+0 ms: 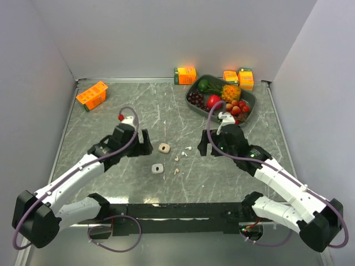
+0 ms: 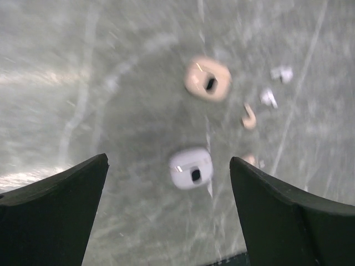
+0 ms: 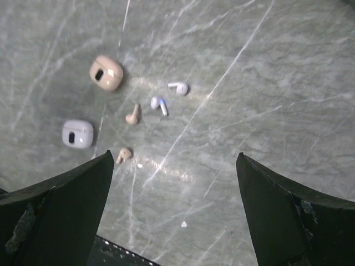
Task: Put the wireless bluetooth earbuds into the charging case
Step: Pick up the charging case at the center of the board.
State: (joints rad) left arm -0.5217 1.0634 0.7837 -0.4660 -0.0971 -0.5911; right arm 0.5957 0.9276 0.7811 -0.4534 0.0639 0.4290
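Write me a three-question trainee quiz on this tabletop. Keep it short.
1. True or false: all four earbuds lie loose on the table, outside the beige case and the white case.
2. In the top view, which case lies nearer the arms' bases? A. beige case B. white case C. they are stacked
3. Fill in: the left hand and the right hand both stand ___.
Key: 1 true; 2 B; 3 open.
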